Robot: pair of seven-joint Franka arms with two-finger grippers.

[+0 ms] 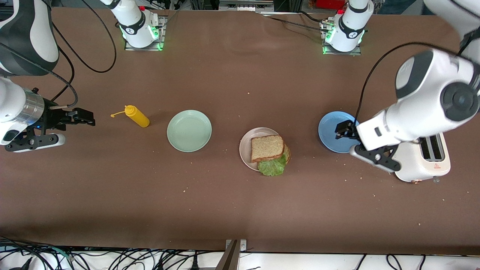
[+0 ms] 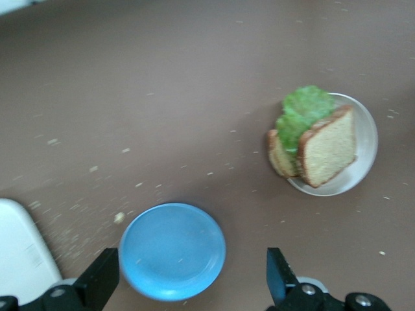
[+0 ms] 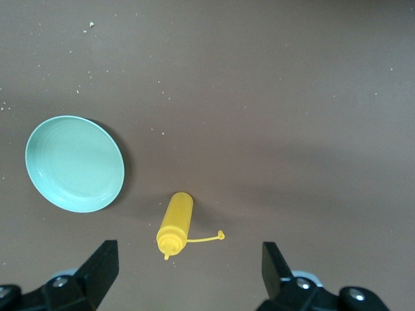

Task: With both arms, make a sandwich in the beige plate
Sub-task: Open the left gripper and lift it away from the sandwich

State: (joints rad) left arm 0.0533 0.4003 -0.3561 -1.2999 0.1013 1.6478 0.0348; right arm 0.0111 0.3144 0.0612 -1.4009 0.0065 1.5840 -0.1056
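On the brown table I see the round pale beige plate (image 1: 245,148) near the middle, holding the sandwich (image 1: 268,150): a square slice of speckled brown wholegrain bread (image 1: 267,147) on top, a ruffled green lettuce leaf (image 1: 273,167) poking out toward the front camera, and the edge of a second slice (image 2: 280,155) showing beneath in the left wrist view. The stack looks complete, so I judge the assembly done and both arms in the pulling-back stage.

My left gripper (image 1: 345,130) hangs over the empty round blue plate (image 1: 330,131), which sits toward the left arm's end of the table beside a white two-slot toaster (image 1: 431,157). Its jaws are spread wide and hold nothing.

My right gripper (image 1: 83,117) hovers at the right arm's end, near a yellow squeeze bottle (image 1: 137,116) lying on its side, with an empty round mint-green plate (image 1: 189,131) between that bottle and the sandwich. Its jaws are also spread and empty.

Next, I think, little remains: check that the top slice sits squarely, then park both arms.
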